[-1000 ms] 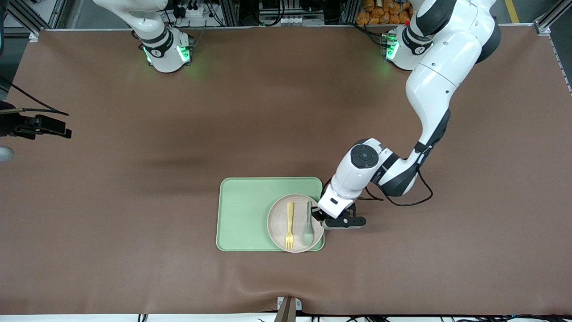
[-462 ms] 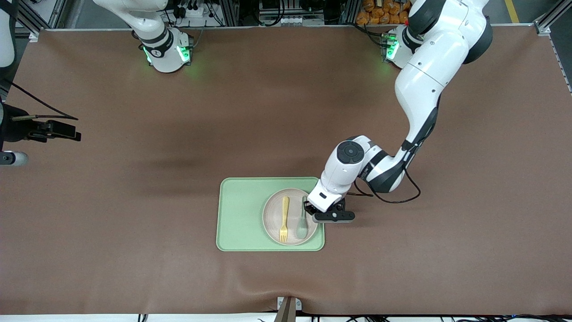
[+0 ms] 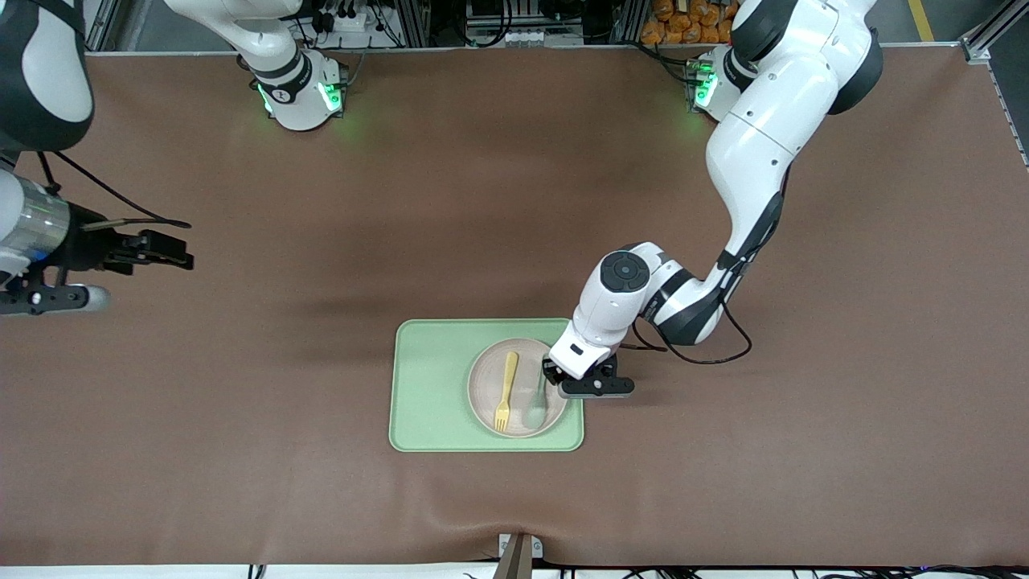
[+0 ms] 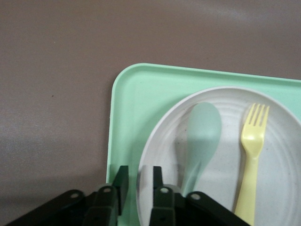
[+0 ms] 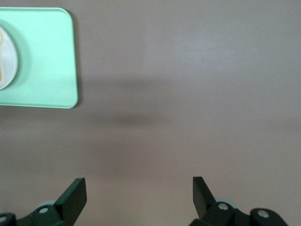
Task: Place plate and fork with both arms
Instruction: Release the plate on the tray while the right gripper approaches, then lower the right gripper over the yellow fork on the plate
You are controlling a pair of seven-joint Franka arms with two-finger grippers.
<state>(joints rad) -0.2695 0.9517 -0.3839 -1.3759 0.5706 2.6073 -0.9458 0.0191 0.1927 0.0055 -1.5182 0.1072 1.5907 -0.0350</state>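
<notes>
The off-white plate is on the light-green tray, at the tray's end toward the left arm. The pale-yellow fork lies on the plate beside a grey-green spoon. My left gripper is opening at the plate's rim at the edge toward the left arm. The left wrist view shows its fingers letting go of the plate, with the fork, the spoon and the tray. My right gripper is open and empty above bare table toward the right arm's end; it shows in its wrist view.
The brown mat covers the table. The right wrist view shows a corner of the tray and a sliver of the plate. A metal bracket sits at the table edge nearest the camera.
My left gripper has carried the plate, with the fork and spoon on it, farther onto the tray toward the right arm's end. My right arm has swung in toward the middle.
</notes>
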